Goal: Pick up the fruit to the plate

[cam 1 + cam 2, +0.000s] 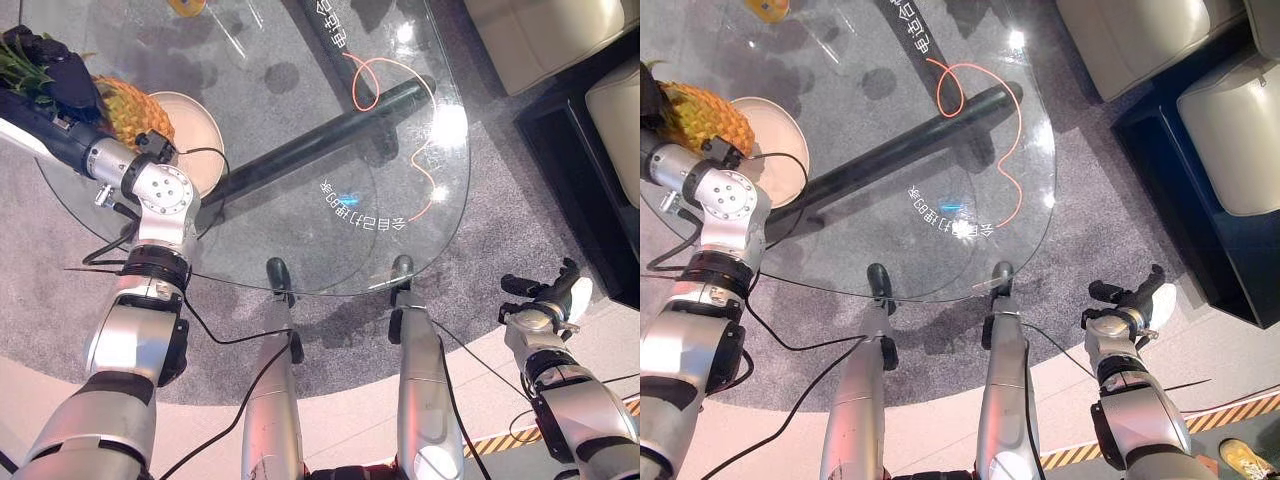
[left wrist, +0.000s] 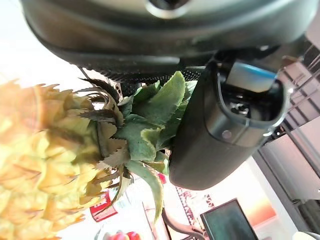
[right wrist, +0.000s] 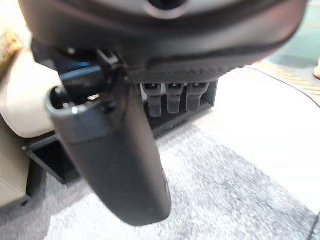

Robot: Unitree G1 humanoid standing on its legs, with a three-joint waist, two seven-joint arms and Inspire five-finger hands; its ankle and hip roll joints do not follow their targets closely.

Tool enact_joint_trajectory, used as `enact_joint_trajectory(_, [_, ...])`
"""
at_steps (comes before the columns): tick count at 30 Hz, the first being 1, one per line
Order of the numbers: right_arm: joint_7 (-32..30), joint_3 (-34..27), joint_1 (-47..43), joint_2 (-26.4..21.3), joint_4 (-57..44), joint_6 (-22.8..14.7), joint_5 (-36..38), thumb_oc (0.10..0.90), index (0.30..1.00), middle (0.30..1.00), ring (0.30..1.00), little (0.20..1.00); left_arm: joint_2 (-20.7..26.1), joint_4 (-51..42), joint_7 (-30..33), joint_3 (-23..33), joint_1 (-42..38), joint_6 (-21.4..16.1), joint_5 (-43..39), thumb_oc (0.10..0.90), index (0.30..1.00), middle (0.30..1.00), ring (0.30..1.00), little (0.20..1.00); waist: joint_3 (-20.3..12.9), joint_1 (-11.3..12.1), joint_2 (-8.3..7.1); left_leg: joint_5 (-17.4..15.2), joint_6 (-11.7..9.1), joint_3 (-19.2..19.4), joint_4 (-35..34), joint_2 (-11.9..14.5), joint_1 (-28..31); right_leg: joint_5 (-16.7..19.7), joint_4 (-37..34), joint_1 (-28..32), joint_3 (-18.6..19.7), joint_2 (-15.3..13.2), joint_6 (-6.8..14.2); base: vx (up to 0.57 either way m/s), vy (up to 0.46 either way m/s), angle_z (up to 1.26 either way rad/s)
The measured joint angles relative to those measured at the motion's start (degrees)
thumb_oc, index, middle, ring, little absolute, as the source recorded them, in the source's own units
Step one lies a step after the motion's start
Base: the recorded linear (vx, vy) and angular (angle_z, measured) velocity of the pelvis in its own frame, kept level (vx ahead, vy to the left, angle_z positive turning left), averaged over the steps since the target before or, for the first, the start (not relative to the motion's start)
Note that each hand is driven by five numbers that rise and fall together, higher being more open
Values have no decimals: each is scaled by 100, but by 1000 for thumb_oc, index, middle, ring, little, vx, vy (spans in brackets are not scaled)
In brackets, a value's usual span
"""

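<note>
A: Holding the pineapple by its green crown, the left hand sits at the far left of the glass tabletop. The fruit's yellow body lies over the left edge of the cream plate; contact with it cannot be confirmed from above.

B: Does the left wrist view add anything?

A: Yes. It shows the crown leaves pressed between the dark palm and the thumb, a detail the head views hide. The hand is clamped on the crown. The fingers themselves are not visible there.

B: Right hand?

A: The right hand hangs off the tabletop's near right edge, over the floor, holding nothing. Its own wrist view shows the thumb extended and the fingers only loosely bent; I record it as relaxed.

B: Surface and room?

A: Rounded clear glass top on a dark tubular support, with an orange cord looping beneath or across it, which of the two I cannot tell. A small yellow object lies at the far edge. Grey carpet under the tabletop, pale flooring nearer the robot, cream upholstered seats and a dark low unit to the right.
</note>
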Motion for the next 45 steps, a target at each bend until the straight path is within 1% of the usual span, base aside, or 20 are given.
enact_joint_trajectory(3, [109, 0, -3, 9, 0, 19, -8, 800, 900, 900, 900, 900, 0, 86, -161, -12, -1, 24, -10, 100, 300, 300, 300, 200, -4, -3, -18, 0, 0, 0, 14, 0, -1, 3, 9, -1, 3, 0, -5, 0, 0, 0])
enact_joint_trajectory(8, [123, 0, -9, 9, -4, 18, -22, 800, 900, 900, 900, 900, 4, 97, -377, -108, -1, 32, -180, 100, 300, 300, 300, 200, -5, -2, -36, -1, 0, -3, 49, 2, -10, 3, 41, -6, 7, 2, -5, 0, 0, 0])
enact_joint_trajectory(14, [123, 0, -41, 9, -29, 19, -24, 800, 900, 900, 900, 900, 22, 279, -585, -136, -56, 31, -219, 100, 300, 300, 300, 200, -5, -14, -45, -1, -1, -9, 122, 28, -179, 25, 77, -169, 15, 31, -36, -1, 2, -1])
enact_joint_trajectory(19, [123, 1, -47, 29, -35, 22, -24, 800, 900, 900, 900, 900, 23, 500, -640, -149, -57, 32, -230, 100, 300, 300, 300, 200, 2, -34, -119, -2, -1, -9, 144, 50, -210, 29, 76, -191, 16, 52, -42, 0, 0, 0])
enact_joint_trajectory(25, [123, 3, -86, 30, -37, 18, -27, 800, 900, 900, 900, 900, 37, 562, -774, -155, -64, 31, -237, 100, 300, 300, 300, 200, 1, -25, -150, -4, -2, -9, 169, 50, -226, 34, 78, -196, 18, 52, -48, -6, 32, 0])
enact_joint_trajectory(30, [123, 4, -87, 32, -50, 18, -29, 800, 900, 900, 900, 900, 62, 650, -874, -158, -133, 31, -262, 100, 300, 300, 300, 200, 1, -34, -219, -6, -4, -9, 183, 62, -276, 41, 77, -240, 21, 66, -57, 0, 0, 0])
enact_joint_trajectory(31, [123, 4, -93, 32, -50, 18, -28, 800, 900, 900, 900, 900, 65, 665, -885, -158, -142, 31, -283, 166, 356, 356, 356, 266, 1, -36, -229, -7, -6, -9, 188, 67, -295, 43, 75, -256, 21, 72, -59, 0, 0, 0])
enact_joint_trajectory(32, [123, 4, -100, 32, -50, 18, -28, 800, 900, 900, 900, 900, 65, 689, -903, -162, -158, 31, -345, 193, 380, 380, 380, 293, 3, -36, -238, -9, -9, -9, 191, 73, -311, 45, 74, -270, 21, 78, -61, 0, 0, 0])
enact_joint_trajectory(33, [123, 4, -108, 32, -50, 18, -28, 800, 900, 900, 900, 900, 66, 728, -928, -161, -178, 31, -386, 262, 439, 439, 439, 362, 5, -36, -243, -10, -11, -9, 194, 80, -323, 48, 71, -280, 20, 86, -64, 0, 0, 0])
enact_joint_trajectory(34, [123, 4, -116, 32, -49, 18, -29, 800, 900, 900, 900, 900, 68, 774, -980, -161, -197, 31, -400, 284, 458, 458, 458, 384, 7, -35, -250, -12, -13, -9, 196, 86, -331, 49, 69, -286, 18, 91, -66, 0, 0, 0])
enact_joint_trajectory(37, [123, 4, -149, 32, -50, 17, -30, 800, 900, 900, 900, 900, 68, 775, -1014, -170, -208, 30, -424, 314, 484, 484, 484, 414, 7, -39, -260, -12, -14, -9, 196, 89, -343, 50, 67, -297, 17, 94, -67, 0, 0, 0])
enact_joint_trajectory(42, [123, 12, -199, 33, -50, 10, -58, 800, 900, 900, 900, 900, 133, 775, -1016, -191, -280, 22, -428, 399, 556, 556, 556, 499, 6, -38, -262, -12, -14, -10, 211, 91, -384, 54, 68, -328, 14, 96, -71, 0, 0, 0])
enact_joint_trajectory(45, [123, 12, -198, 34, -50, 10, -58, 800, 900, 900, 900, 900, 182, 775, -1016, -191, -280, 17, -431, 416, 571, 571, 571, 516, 6, -37, -262, -12, -14, -10, 213, 91, -387, 55, 67, -329, 13, 96, -71, 0, 0, 0])
